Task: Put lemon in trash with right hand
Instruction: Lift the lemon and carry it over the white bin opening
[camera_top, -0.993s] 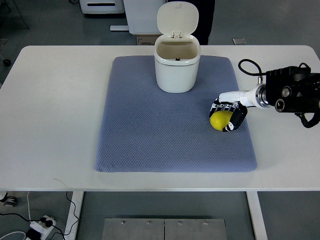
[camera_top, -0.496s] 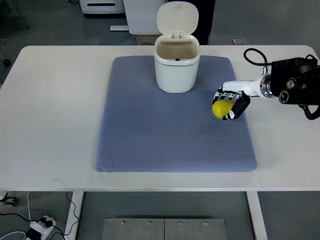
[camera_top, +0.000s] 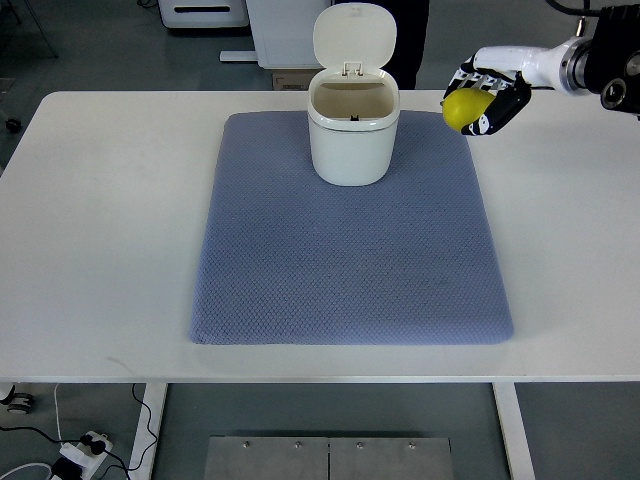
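Clutching the lemon (camera_top: 463, 109) in curled fingers (camera_top: 484, 81), right hand (camera_top: 487, 97) raised off the blue mat (camera_top: 350, 250), over the far-right part of the white counter (camera_top: 110, 220) near the mat's back right corner. Arm entering from the right edge near the top. Left hand nowhere in view, so right hand the only one in play.

Lemon on the hand's left side, bulging out toward the bin, yellow skin showing beyond the black and white fingers wrapped over its top and right. Long axis hard to read: about half of the fruit covered by the hand, visible part looking rounded, perhaps running left to right along the line of the forearm. Which way the tip points, impossible to tell.

Outward from the hand: white trash bin (camera_top: 352, 135) to the left, near but clearly apart, with a strip of mat showing between. Bin standing upright on the far middle of the mat, lid (camera_top: 355, 35) flipped up and back, mouth open and facing up, inside seemingly bare.

Judged from this: lift done, carry under way, drop not yet made. Next needing a leftward travel of the hand until directly above the open mouth, keeping clear of the near rim and the raised lid, then loosening the fingers.
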